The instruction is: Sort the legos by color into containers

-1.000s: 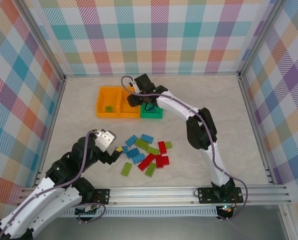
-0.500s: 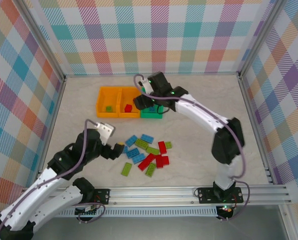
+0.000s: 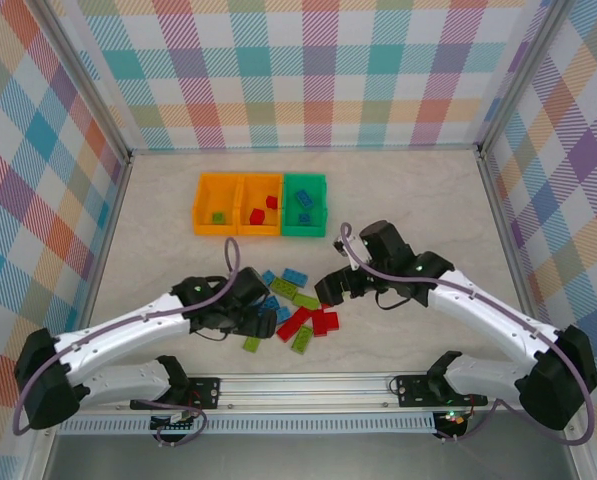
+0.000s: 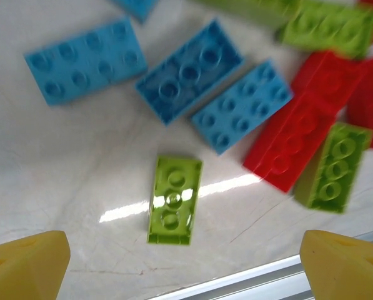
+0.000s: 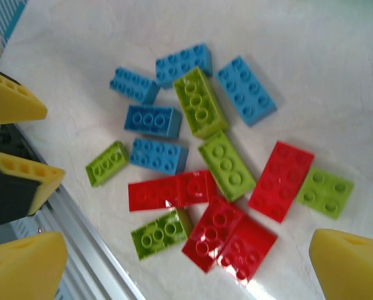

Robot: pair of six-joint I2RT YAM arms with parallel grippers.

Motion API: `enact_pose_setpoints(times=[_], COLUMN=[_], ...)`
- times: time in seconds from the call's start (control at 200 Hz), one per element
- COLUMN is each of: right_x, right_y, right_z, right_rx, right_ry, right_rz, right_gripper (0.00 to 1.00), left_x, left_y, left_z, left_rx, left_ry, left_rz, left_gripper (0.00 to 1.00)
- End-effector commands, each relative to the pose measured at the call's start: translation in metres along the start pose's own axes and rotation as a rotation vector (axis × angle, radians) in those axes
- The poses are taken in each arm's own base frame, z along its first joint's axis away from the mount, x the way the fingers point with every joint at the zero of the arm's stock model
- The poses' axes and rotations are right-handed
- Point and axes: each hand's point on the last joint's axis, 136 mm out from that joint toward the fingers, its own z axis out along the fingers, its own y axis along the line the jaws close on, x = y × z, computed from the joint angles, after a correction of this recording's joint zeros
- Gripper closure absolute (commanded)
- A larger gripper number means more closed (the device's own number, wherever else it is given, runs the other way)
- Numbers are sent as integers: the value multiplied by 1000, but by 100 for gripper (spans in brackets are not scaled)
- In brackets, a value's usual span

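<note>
Top external: my left fingers (image 3: 255,318) and right fingers (image 3: 326,293) both spread, empty, above the legos (image 3: 325,320).
Left wrist: lime brick (image 4: 174,200) lies on the surface (image 4: 61,169) between my tips.

The worktop (image 3: 418,200) is a pale, marble-veined slab. Toward its far side stands a row of three joined bins (image 3: 261,232), two orange on the left and one green on the right. Well apart from them, near the front middle, loose lego bricks (image 5: 227,164) lie flat in a tight cluster. The blue ones are mostly toward the far left, the red ones toward the near right and mostly touching one another, and lime green ones lie among them. One lime green brick (image 4: 174,200) lies alone just beside the cluster.
</note>
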Motion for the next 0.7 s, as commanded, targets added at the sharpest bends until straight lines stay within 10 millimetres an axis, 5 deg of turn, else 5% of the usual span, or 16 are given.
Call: enact_pose_setpoints(times=[0.0, 0.32, 0.695], right_x=[2, -4, -3], right_y=[4, -4, -3], right_z=[-9, -2, -12], right_rx=[-4, 34, 47], right_ry=[2, -10, -15], right_rz=[-2, 45, 60], right_gripper=[0, 0, 0], left_x=[15, 27, 30], left_y=[-4, -6, 2], left_z=[21, 62, 86], left_rx=[-43, -58, -115], left_ry=[47, 76, 94], left_rz=[-5, 23, 14], left_gripper=[5, 22, 60])
